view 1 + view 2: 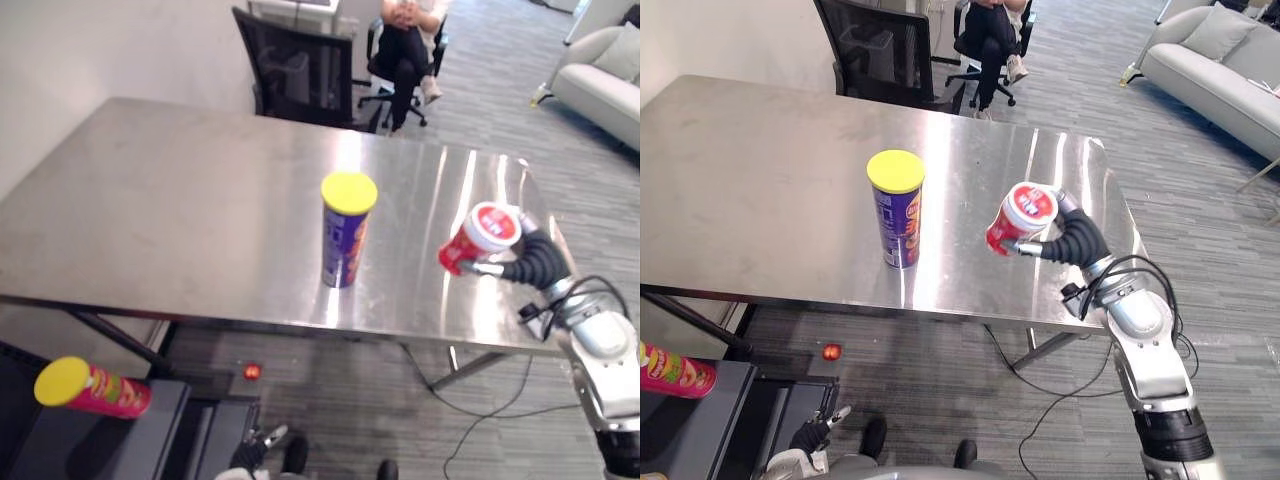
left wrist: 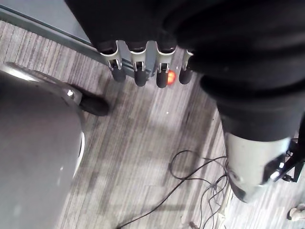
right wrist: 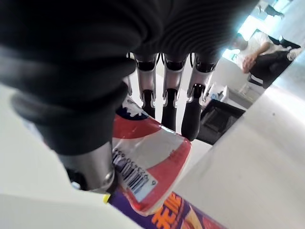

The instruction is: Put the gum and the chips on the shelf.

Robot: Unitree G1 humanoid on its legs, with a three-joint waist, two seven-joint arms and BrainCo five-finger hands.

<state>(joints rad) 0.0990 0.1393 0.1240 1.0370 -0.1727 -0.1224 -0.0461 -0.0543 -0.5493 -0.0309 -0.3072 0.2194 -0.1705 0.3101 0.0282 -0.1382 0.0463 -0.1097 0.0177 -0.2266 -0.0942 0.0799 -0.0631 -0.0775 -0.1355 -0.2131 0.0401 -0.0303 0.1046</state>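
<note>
Closest in, left eye view: left hand point(image 1: 252, 455) hangs low over the floor, just beside the dark shelf point(image 1: 160, 425), where a red can point(image 1: 92, 386) stands upright. Up on the tabletop point(image 1: 180, 220) the purple chips can point(image 1: 347, 232) stands upright near the front edge, untouched. Right hand point(image 1: 522, 262) is out by the tabletop's right end, clamped on the gum tub point(image 1: 482, 235); the tub is tilted and looks clear of the surface. Right eye view: same layout. The chips can sits between the gum and the shelf side, so a straight sweep across could clip it. It's tall and narrow, so I'd expect it to tip easily and roll off the front. The shelf is low and on the opposite side from this arm, so I judge a long cross-body carry with a tilted load. Left wrist view: fingers point(image 2: 138, 76) roughly straight, slightly apart, holding nothing, with floor beyond them. Right wrist view: fingers point(image 3: 167, 107) wrapped round the tub's wall, thumb against the label side. The wall looks smooth and the hold sits toward one end, so a jolt could make it pivot or slip out. The standing red can may also tip over if I bump it when placing.
</note>
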